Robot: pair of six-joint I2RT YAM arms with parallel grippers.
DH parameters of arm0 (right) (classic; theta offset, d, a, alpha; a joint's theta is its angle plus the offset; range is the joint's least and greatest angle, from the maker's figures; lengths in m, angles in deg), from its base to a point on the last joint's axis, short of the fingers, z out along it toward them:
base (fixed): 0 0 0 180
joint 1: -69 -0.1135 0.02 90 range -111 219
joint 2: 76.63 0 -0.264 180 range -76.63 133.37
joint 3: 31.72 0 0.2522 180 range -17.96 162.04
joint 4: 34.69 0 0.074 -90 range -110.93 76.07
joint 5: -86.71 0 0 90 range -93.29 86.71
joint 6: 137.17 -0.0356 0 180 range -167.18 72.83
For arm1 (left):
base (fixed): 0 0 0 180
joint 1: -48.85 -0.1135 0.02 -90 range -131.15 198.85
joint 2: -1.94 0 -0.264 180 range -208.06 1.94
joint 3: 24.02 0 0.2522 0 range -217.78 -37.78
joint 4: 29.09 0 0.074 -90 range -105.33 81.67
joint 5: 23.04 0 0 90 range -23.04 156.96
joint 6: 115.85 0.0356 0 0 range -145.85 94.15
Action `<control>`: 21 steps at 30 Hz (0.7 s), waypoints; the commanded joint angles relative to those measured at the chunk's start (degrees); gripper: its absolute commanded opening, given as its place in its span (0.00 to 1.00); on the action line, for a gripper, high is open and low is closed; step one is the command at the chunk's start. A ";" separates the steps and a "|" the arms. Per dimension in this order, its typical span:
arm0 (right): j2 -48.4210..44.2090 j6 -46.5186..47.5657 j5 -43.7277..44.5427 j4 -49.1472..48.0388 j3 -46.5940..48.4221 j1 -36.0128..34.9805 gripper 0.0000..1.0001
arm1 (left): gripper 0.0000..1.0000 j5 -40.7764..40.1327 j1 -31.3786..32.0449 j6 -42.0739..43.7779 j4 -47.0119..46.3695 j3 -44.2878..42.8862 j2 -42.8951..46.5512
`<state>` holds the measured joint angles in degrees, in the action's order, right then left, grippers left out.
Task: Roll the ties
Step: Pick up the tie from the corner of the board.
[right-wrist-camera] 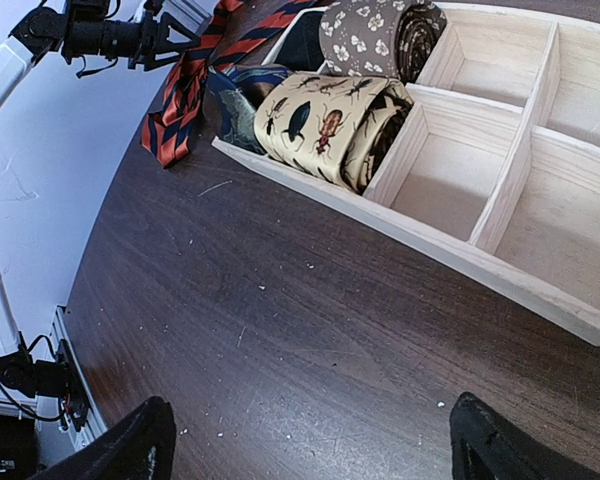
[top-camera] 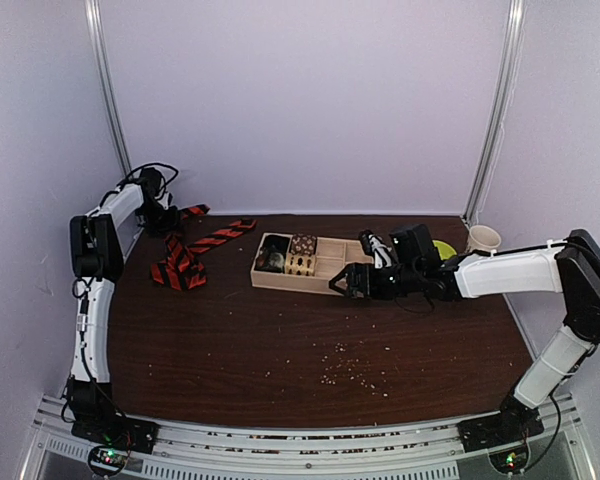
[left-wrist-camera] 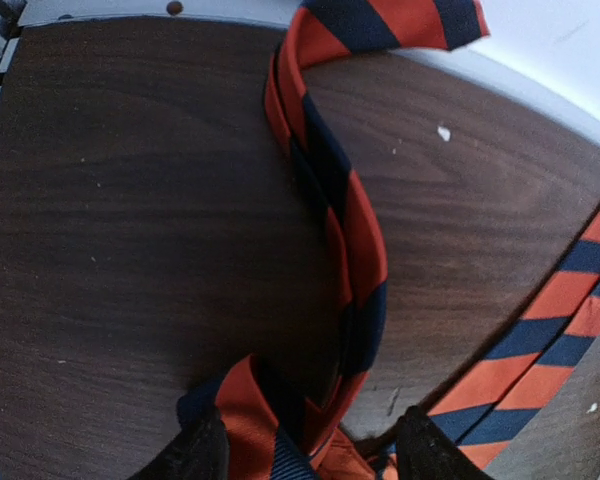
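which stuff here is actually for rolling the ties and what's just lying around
For the job:
- striped tie, with the left gripper open around it
- wooden tray, likely where the rolls go

Lying about:
- cup, far right
- crumbs on the table
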<state>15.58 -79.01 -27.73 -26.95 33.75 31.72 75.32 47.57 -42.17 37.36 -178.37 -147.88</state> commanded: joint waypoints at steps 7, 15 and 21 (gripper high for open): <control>-3.60 0.42 1.17 1.45 -1.32 -0.21 0.95 | 0.29 0.73 1.28 0.54 -1.11 9.53 4.35; -6.34 1.55 2.15 2.54 -3.54 0.14 0.95 | 0.00 0.79 3.39 4.25 -9.40 31.68 19.16; -6.11 1.69 0.83 2.65 -2.61 0.40 0.95 | 0.00 5.09 12.79 3.56 -21.36 58.93 39.70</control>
<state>10.40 -78.38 -26.77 -24.77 30.80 31.77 75.69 53.08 -39.43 25.71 -130.94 -120.07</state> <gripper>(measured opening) 0.952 0.046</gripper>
